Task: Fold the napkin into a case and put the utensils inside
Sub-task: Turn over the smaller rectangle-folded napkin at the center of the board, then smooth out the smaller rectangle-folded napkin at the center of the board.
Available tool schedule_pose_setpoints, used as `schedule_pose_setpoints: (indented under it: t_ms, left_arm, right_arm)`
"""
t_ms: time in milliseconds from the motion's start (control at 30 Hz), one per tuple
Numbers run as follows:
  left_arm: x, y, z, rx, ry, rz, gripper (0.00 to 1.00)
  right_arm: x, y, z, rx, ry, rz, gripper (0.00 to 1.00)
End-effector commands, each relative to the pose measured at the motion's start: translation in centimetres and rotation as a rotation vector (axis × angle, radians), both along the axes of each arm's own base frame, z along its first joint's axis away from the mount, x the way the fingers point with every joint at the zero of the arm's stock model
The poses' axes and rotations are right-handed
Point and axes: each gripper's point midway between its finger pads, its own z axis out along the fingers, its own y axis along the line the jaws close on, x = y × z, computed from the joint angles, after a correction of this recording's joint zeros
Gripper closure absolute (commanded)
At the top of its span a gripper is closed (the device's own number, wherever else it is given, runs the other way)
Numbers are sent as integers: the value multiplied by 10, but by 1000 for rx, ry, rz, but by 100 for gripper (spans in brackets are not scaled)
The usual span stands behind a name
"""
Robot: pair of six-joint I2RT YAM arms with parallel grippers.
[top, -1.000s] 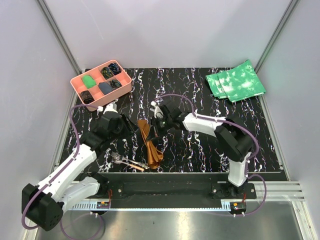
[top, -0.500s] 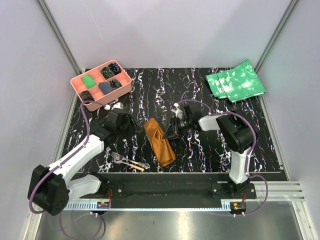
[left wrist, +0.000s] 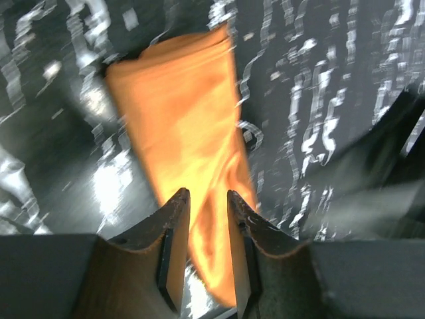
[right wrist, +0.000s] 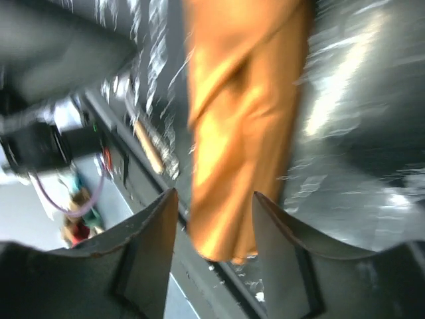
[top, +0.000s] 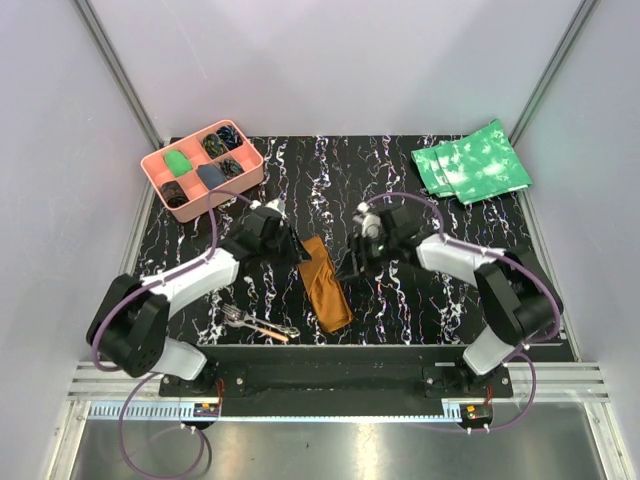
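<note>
The napkin [top: 325,285] lies on the black marbled table as a narrow rust-brown oblong, folded into the case. My left gripper [top: 300,254] is at its far left end. In the left wrist view its jaws [left wrist: 207,199] stand a little apart, with the cloth [left wrist: 179,113] showing in the gap and running away from them. My right gripper [top: 352,267] hovers just right of the cloth, open wide and holding nothing [right wrist: 214,199], with the napkin [right wrist: 246,100] below. The utensils [top: 258,323] lie near the front edge, left of the napkin.
A pink compartment tray [top: 228,192] sits at the back left. Green mottled cloths [top: 470,160] lie at the back right. The table's front rail runs close to the napkin's near end.
The right gripper opened and let the napkin go; it now lies flat. The left arm swung right to the napkin's far end and its jaws narrowed.
</note>
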Motion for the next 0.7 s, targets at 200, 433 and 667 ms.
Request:
schedule_pose_setpoints:
  t_ms: [200,433,667]
  left_arm:
    - [45,-39,-17,-53,4,-32,71]
    - [57,-32,-54,57,44,-20,71]
    - [53,-33,-33,34,26,-31,72]
  right_arm:
    - [-85,28,-22,-27,84,113,66]
    - [-90,20,-63,-94,133,122,73]
    - [-79,20,-18,-107,63,103,71]
